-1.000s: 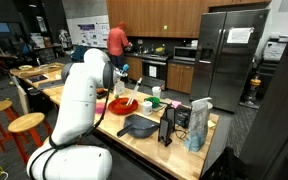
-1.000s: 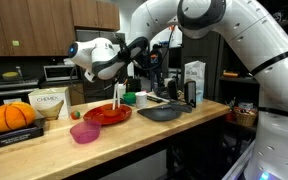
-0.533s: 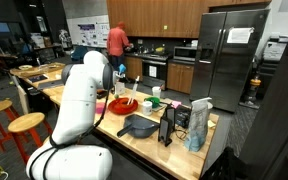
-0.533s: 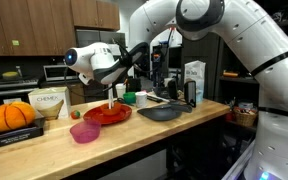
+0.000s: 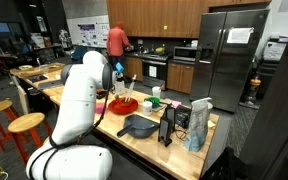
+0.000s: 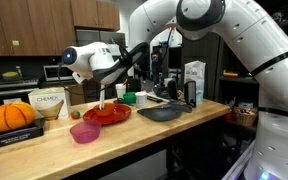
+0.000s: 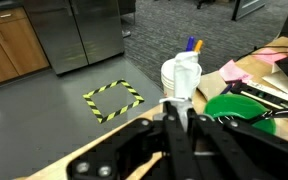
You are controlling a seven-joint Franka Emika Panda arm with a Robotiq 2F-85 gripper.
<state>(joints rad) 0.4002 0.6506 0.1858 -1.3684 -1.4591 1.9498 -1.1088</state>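
Claw [image 6: 103, 90] pressed together, pinching a thin utensil [image 6: 102, 101] upright with its tip in red plate [image 6: 111, 117] on tabletop [image 6: 44, 152], pink bowl [image 6: 84, 133] at plate's 7 o'clock; step prob. mid-stir in plate; next move prob. swings and tilts utensil back to keep stirring

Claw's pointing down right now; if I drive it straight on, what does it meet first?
Probably the red plate, which lies right beneath the shut claw in an exterior view. Depth is unclear, so it may land near the rim.
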